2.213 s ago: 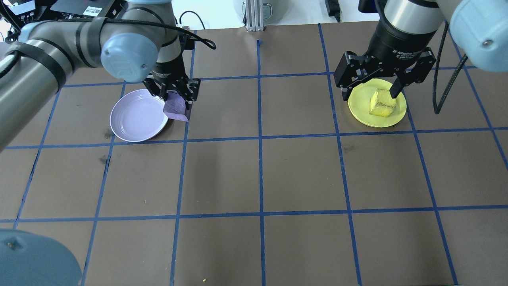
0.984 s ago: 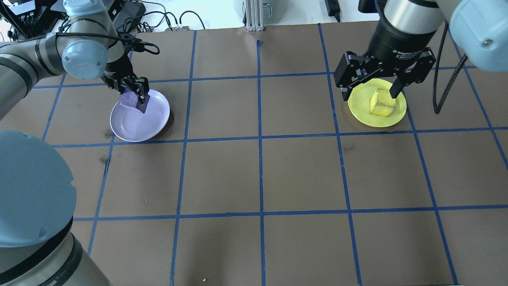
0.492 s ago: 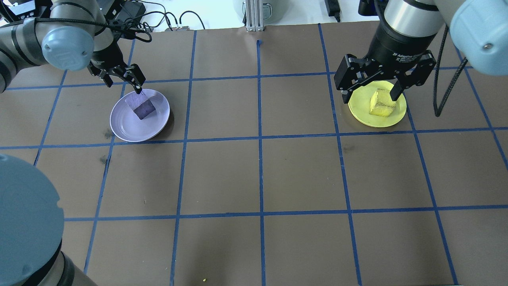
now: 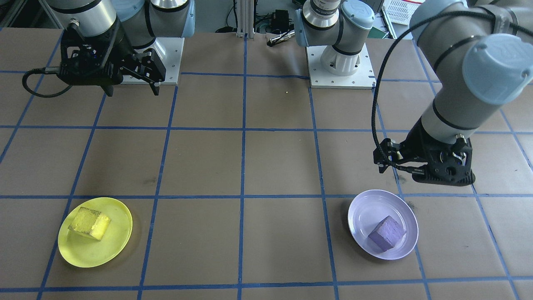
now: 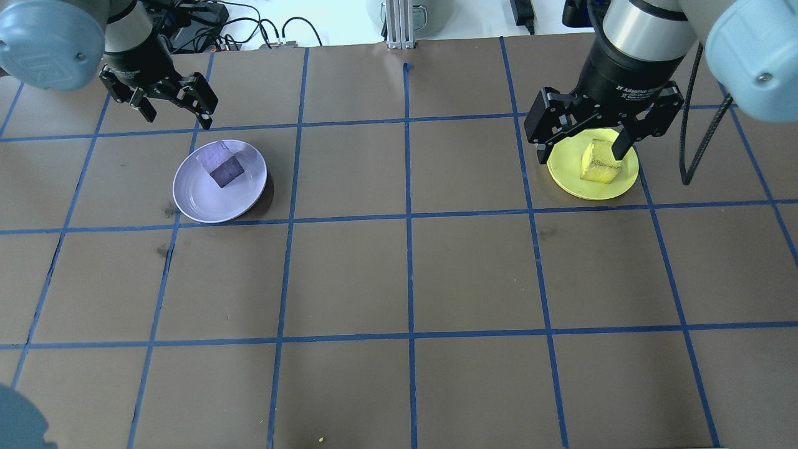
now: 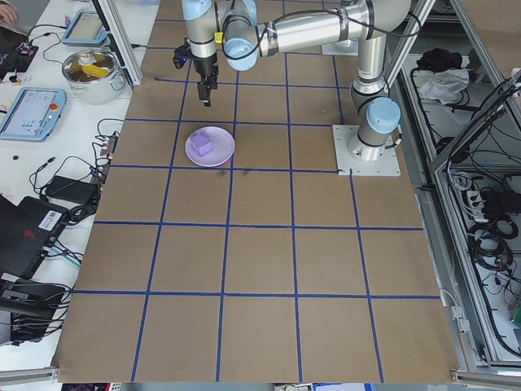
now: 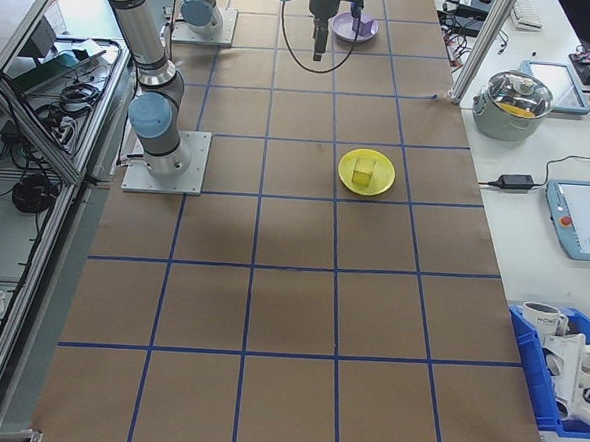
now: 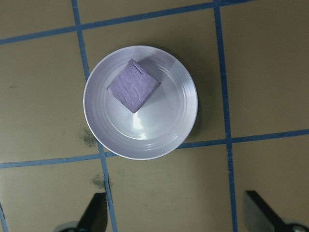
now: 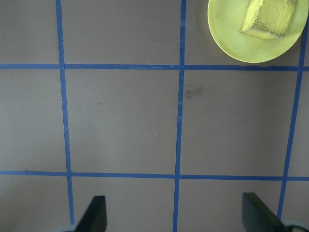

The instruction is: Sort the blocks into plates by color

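On the brown table (image 5: pixel 399 280), left to right in the overhead view: left gripper (image 5: pixel 176 111) spread wide and empty, clear of the lavender plate (image 5: pixel 193 199); purple block (image 5: pixel 221 167) resting inside that plate, matched by colour; yellow block (image 5: pixel 600 162) on the yellow plate (image 5: pixel 564 171), likewise sorted; right gripper (image 5: pixel 585 146) wide apart, empty, raised above. Sorting apparently complete.

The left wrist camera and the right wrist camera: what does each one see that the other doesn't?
Only the left wrist view shows the purple block lying in the lavender plate. Only the right wrist view shows the yellow block in the yellow plate, cut off at the picture's top corner. Both show the brown table with blue tape lines and two dark finger tips spread wide at the bottom edge, holding nothing.
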Robot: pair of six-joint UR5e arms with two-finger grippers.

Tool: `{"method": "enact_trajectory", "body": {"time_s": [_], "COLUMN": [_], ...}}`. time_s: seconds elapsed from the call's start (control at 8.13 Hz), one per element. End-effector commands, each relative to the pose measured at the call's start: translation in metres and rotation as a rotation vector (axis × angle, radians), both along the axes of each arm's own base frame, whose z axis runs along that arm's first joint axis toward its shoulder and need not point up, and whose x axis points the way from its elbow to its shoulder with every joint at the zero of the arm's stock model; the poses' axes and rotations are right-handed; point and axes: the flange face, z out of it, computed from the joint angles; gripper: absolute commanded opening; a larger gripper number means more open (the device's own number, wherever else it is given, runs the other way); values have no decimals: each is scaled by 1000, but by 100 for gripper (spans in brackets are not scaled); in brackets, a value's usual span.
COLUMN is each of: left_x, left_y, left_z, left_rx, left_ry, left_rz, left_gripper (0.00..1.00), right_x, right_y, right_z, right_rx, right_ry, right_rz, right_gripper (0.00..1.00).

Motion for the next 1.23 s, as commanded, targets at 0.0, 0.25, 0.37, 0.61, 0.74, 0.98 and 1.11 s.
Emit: {"method": "enact_trajectory", "body": {"time_s": [0.0,0.25,0.37,0.61,0.74,0.98,1.11], "left_x": [-76,-94,-94,-94,-93,-94,-94], "left_y": [60,76,77,93,98,94,96], "left_z": [58,74,74,96,98,92,95], "left_rx": [-33,-65,-68,-107,-111,-109,-113], "left_ry": [59,57,56,59,60,59,61], "left_rz": [113,127,147,146,145,146,145], "left_gripper": [100,100,100,100,100,100,100], "right_x": [0,0,0,0,0,0,0], "right_y": [-1,-2,-2,-2,-2,-2,-2], "right_z": [-2,-1,0,0,0,0,0], "right_rx": [2,-9,-11,-11,-11,-11,-11], "right_ry": [1,2,2,0,2,2,2], "right_rz": [-1,-1,-1,-1,-3,-3,-1], "right_gripper": [100,100,100,100,100,100,100]}}
